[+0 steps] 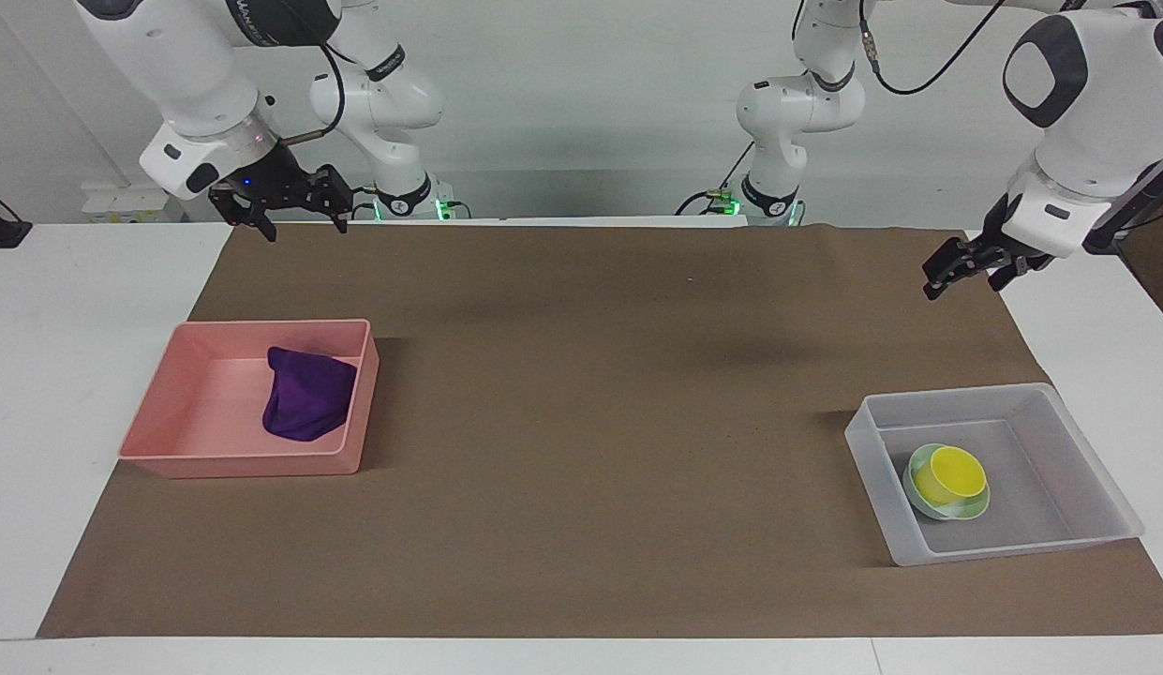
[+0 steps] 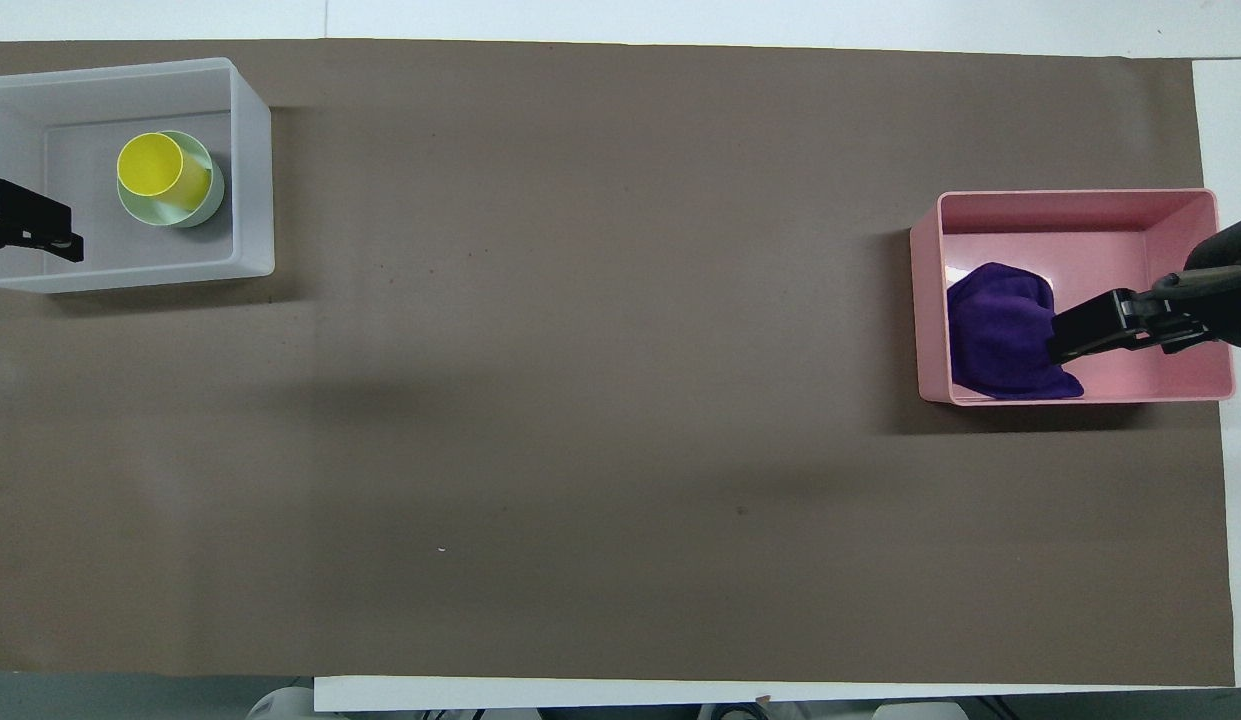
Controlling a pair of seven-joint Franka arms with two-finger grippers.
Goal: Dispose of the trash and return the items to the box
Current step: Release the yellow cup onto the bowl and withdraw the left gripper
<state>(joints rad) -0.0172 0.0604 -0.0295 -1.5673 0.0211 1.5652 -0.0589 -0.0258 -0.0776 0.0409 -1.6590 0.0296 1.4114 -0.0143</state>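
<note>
Task appearing done: dark purple cloth rag lying in pink plastic tray, frame left; yellow plastic cup sitting in mint-green bowl inside translucent tub, lower right. Left gripper hanging empty, spread, upper right; right gripper hanging empty, spread, upper left.

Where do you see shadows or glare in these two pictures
Facing view: soft dark patches lie on the brown mat, one near the clear box, and the pink tray shades the mat beside it. Overhead view: a small bright glare spot sits on the tray floor by the purple cloth.
</note>
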